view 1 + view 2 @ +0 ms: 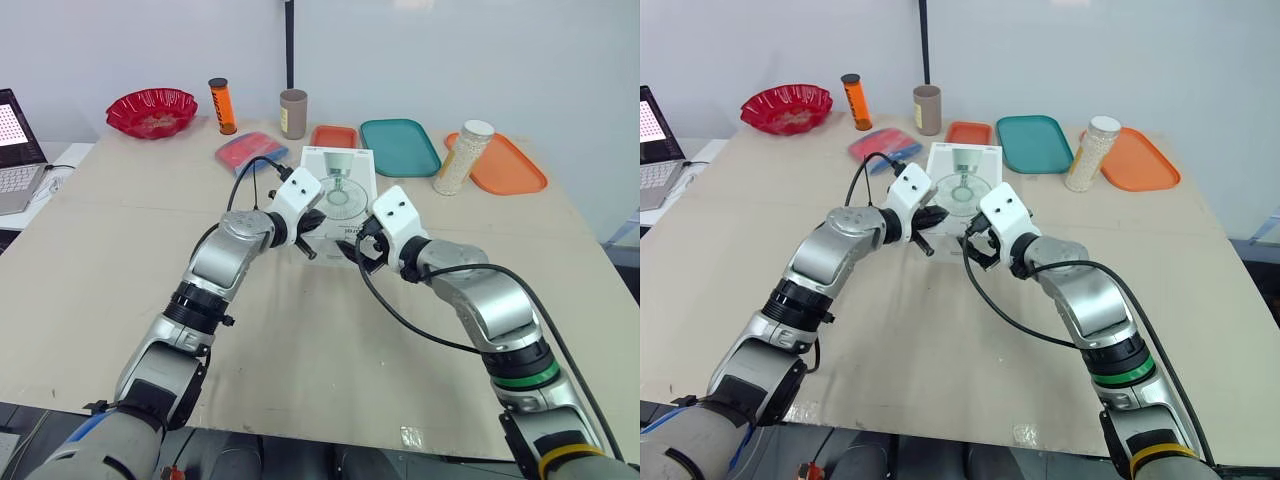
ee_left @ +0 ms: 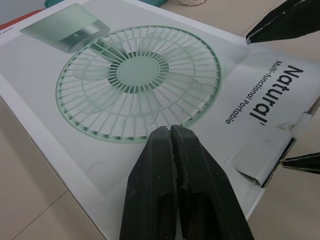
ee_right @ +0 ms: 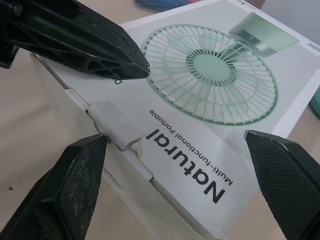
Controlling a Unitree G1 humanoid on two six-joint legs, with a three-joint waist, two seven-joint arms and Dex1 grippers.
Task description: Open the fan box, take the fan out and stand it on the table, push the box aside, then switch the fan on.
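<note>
One white box lies flat mid-table, a green fan printed on its top face. Two grippers meet at its near end.

The left gripper has its two black fingers pressed together with nothing between them, tips resting on the printed top near the edge. The right gripper is spread wide and holds nothing, one finger on either side of the box's near corner. One fingertip sits just beside a small tab that sticks out from the end flap; whether they touch is unclear.

Along the far edge of the table are:
- three trays: small red-orange, teal and orange
- one red bowl
- one orange tube
- one brown cup
- one jar of pale grains

One blue and red packet lies just beside the box's far left corner. One laptop sits off to the left.
</note>
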